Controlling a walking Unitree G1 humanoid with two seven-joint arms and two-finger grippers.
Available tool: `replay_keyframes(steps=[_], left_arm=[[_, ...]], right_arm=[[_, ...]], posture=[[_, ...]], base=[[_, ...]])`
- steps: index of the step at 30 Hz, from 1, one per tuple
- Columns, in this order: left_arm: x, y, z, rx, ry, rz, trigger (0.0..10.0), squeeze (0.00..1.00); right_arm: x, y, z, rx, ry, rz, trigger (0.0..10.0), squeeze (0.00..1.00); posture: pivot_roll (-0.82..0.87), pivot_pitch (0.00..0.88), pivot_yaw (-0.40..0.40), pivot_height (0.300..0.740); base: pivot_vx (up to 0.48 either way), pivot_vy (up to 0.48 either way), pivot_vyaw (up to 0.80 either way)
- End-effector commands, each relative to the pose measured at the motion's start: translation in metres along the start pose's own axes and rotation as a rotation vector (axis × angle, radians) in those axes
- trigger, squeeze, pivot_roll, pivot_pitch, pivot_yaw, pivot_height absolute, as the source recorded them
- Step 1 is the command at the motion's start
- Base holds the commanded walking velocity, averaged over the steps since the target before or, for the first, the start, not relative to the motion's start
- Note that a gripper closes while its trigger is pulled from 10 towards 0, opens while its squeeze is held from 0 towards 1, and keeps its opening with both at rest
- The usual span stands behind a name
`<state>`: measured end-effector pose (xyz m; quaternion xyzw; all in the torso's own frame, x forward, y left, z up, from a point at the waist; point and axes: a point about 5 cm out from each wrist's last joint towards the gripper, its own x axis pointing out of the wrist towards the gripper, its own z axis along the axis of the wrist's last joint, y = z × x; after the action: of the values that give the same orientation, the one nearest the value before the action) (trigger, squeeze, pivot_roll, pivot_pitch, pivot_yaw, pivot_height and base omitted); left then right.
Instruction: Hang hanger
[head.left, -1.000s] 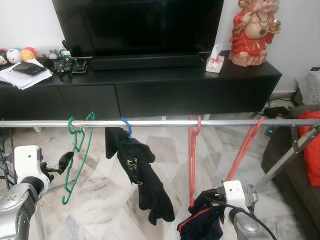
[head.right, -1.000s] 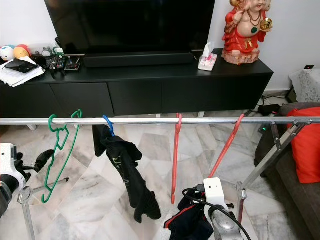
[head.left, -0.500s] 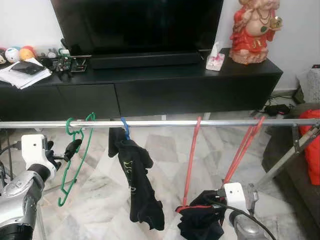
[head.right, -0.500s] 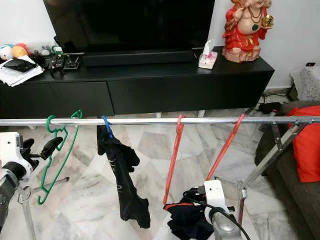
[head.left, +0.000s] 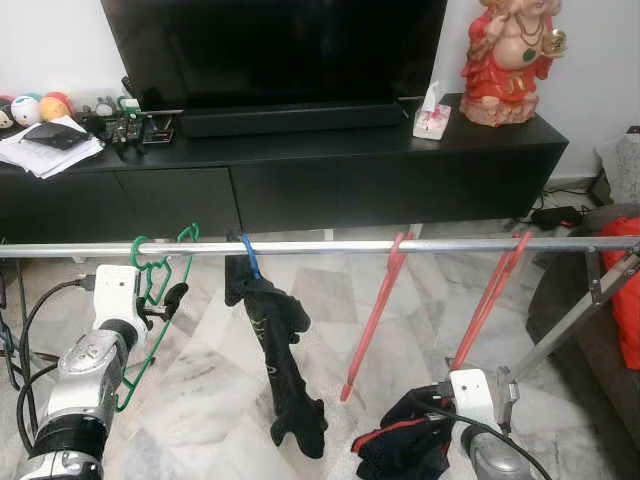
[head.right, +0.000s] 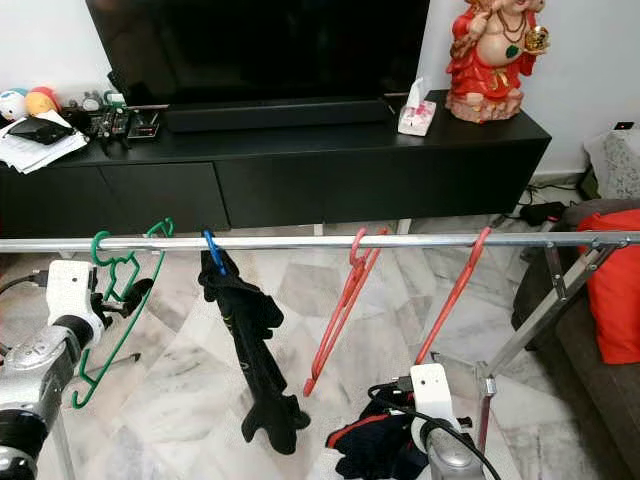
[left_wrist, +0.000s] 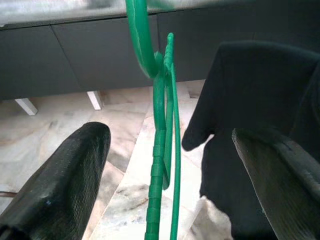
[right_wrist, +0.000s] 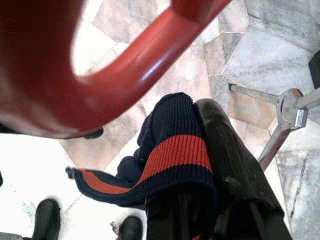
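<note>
A silver rail (head.left: 330, 245) crosses in front of me. A green hanger (head.left: 150, 300) is hooked on it at the left. My left gripper (head.left: 170, 300) is raised to that hanger and open; in the left wrist view its fingers (left_wrist: 60, 180) stand either side of the green hanger (left_wrist: 160, 150), apart from it. A blue hook carries a black garment (head.left: 280, 370). Two red hangers (head.left: 375, 320) hang tilted further right. Low at the bottom, my right gripper (head.left: 443, 395) is shut on a navy garment with a red stripe (right_wrist: 175, 155), with a red hanger (right_wrist: 130, 65) close above it.
A black TV cabinet (head.left: 330, 170) stands behind the rail, bearing a TV, papers (head.left: 50, 145), a tissue box (head.left: 432, 115) and a red statue (head.left: 510, 60). The rail's leg (head.left: 575, 325) slants down at the right beside a sofa with a red cushion (head.right: 610, 290). Marble floor lies below.
My left gripper moved right until it straddles the green hanger. The black garment and the nearer red hanger swung, and the red hanger's lower end has come leftward.
</note>
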<state>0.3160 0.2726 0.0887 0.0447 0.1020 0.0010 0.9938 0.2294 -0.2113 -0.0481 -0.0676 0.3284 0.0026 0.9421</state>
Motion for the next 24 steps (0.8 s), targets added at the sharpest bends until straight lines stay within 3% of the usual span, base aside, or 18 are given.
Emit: replay_keyframes(steps=[1,2,3,4,5,24], left_arm=[[0.0031,-0.0004,0.0000,0.041,0.005,0.010,9.6,0.00],[0.0043,0.0006,-0.0013,0.040,0.006,0.024,5.4,0.00],[0.0045,0.0009,-0.0017,0.038,0.006,0.027,5.4,0.00],[0.0048,0.0012,-0.0021,0.037,0.005,0.032,3.8,0.00],[0.0049,0.0013,-0.0026,0.031,0.004,0.035,0.0,0.00],[0.0076,-0.0017,-0.0026,0.035,-0.020,-0.008,0.0,0.00]], right_arm=[[-0.0006,-0.0021,-0.0014,0.003,0.005,-0.006,10.0,0.00],[-0.0006,-0.0021,-0.0012,0.002,0.003,-0.005,10.0,0.00],[-0.0006,-0.0020,-0.0011,0.001,0.003,-0.005,10.0,0.00],[-0.0006,-0.0019,-0.0011,0.001,0.003,-0.004,10.0,0.00],[-0.0005,-0.0018,-0.0011,0.000,0.003,-0.004,10.0,0.00],[-0.0001,0.0002,0.0005,-0.014,-0.005,0.008,10.0,0.00]], posture=[[-0.10,0.000,0.040,0.740],[-0.10,0.000,0.041,0.740],[-0.10,0.000,0.041,0.740],[-0.10,0.000,0.040,0.740],[-0.10,0.000,0.039,0.740],[-0.10,0.000,0.035,0.740]], base=[[0.000,0.000,0.00],[0.000,0.000,0.00],[0.000,0.000,0.00],[0.000,0.000,0.00],[0.000,0.000,0.00],[0.000,0.000,0.00]])
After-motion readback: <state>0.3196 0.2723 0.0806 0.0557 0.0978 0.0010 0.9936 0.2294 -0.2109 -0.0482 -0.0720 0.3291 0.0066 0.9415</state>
